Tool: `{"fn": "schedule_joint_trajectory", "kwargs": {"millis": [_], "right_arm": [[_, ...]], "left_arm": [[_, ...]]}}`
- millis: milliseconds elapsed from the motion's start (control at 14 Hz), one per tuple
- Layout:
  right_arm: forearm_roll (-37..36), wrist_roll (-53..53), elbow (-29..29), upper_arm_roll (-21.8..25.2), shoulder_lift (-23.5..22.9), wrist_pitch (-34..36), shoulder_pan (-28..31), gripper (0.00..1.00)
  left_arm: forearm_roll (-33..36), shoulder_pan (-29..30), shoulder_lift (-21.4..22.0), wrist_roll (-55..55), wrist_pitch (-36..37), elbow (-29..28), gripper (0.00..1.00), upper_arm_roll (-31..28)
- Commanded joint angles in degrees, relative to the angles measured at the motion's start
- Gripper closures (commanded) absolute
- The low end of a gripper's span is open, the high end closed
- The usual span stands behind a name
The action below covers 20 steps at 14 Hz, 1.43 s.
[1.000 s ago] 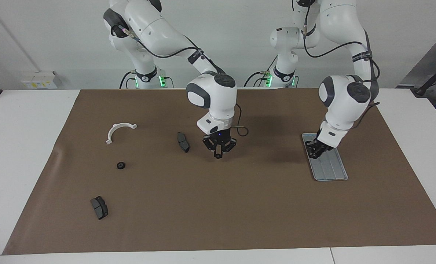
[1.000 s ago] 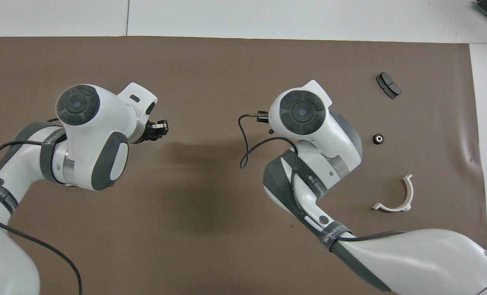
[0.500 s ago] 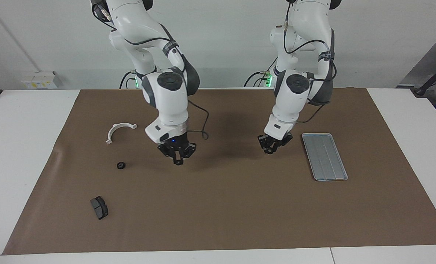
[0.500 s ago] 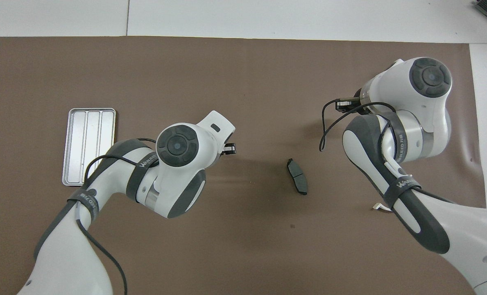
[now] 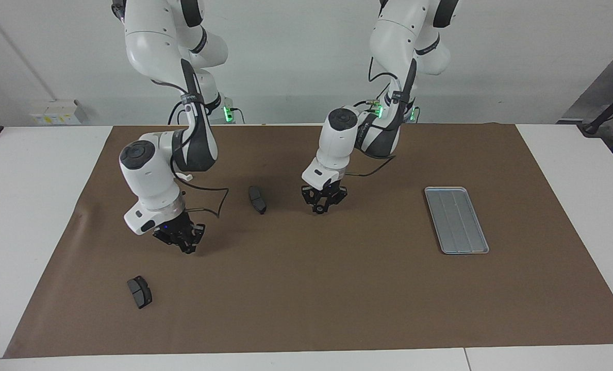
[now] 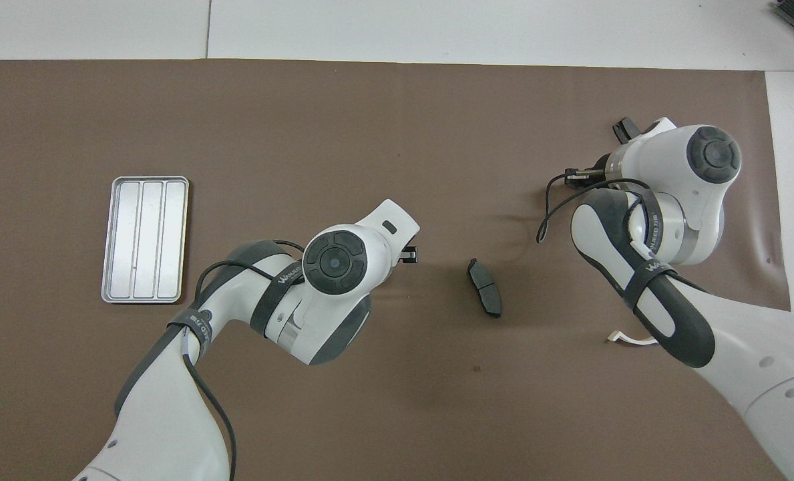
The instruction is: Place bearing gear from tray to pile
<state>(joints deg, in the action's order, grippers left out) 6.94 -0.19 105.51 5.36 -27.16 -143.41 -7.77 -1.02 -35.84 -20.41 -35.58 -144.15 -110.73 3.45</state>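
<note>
The silver-grey tray (image 5: pixel 456 220) lies empty toward the left arm's end of the table; it also shows in the overhead view (image 6: pixel 144 238). My left gripper (image 5: pixel 320 206) hangs low over the mat between the tray and a dark brake pad (image 5: pixel 257 199), opening to let go of a small black round gear (image 5: pixel 317 209). My right gripper (image 5: pixel 184 243) hangs low over the pile area, just above the mat. The gear that lay there is hidden by that hand. In the overhead view the left gripper (image 6: pixel 410 254) pokes out from under its wrist.
A second brake pad (image 5: pixel 139 291) lies farther from the robots at the right arm's end. The white half-ring bracket (image 6: pixel 627 339) is mostly hidden by the right arm. The middle brake pad (image 6: pixel 484 296) lies between the two hands.
My left gripper left the tray and moved toward the middle of the mat. My right gripper swept from the middle to the pile area, now covering the lone gear.
</note>
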Motion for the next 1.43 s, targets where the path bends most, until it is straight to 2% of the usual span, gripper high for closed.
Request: {"fn": "schedule_joint_trajectory", "kwargs": {"millis": [0,214,286,357,429,500,643,786,1000,1143,1357], "right_arm": [[1.93,-1.83,-0.39,0.00,-0.26,-0.64,0.12,1.00],[2.02,-1.57,-1.80,0.00,-1.66,-1.60,0.12,1.00],[2.02,-1.57,-1.71,0.00,-1.76,-2.57,0.12,1.00],[1.93,-1.48,-1.71,0.00,-1.76,-2.31,0.04,0.70],[1.93,-1.48,-1.71,0.00,-1.76,-2.22,0.03,0.12],[2.02,-1.48,-1.71,0.00,-1.67,-2.22,0.03,0.00],[1.93,-0.26,-1.71,-0.09,-0.36,-1.35,-0.40,0.00],[1.67,3.68,-1.71,-0.79,3.41,3.37,-1.28,0.00],[0.62,6.95,-1.71,-2.19,8.25,10.32,-3.39,0.00],[-0.78,12.63,-1.80,-6.13,10.80,14.72,-3.48,0.00],[-8.25,27.38,-1.97,-15.26,11.43,16.23,-3.39,0.00]], "left_arm": [[0.85,0.94,2.47,-0.11,1.23,1.21,0.00,-1.52],[0.94,11.11,9.93,1.90,11.04,3.48,0.00,-1.35],[0.94,14.80,10.82,4.09,14.74,5.33,0.00,-1.08],[0.76,17.80,11.09,7.07,17.99,7.87,0.00,-1.08],[0.67,20.35,11.18,9.71,20.20,9.72,0.00,-1.34],[0.67,23.07,11.44,11.74,22.23,10.78,0.00,-1.34],[0.58,27.39,13.72,17.70,25.13,10.62,0.00,-1.61],[0.58,32.04,16.18,26.31,30.30,10.62,0.00,-1.61],[0.67,34.44,20.31,29.16,38.66,10.62,0.00,-1.70],[1.02,34.61,21.73,29.16,43.59,10.62,0.00,-2.22],[1.20,34.79,22.43,28.99,46.06,10.53,0.00,-2.31]]}}
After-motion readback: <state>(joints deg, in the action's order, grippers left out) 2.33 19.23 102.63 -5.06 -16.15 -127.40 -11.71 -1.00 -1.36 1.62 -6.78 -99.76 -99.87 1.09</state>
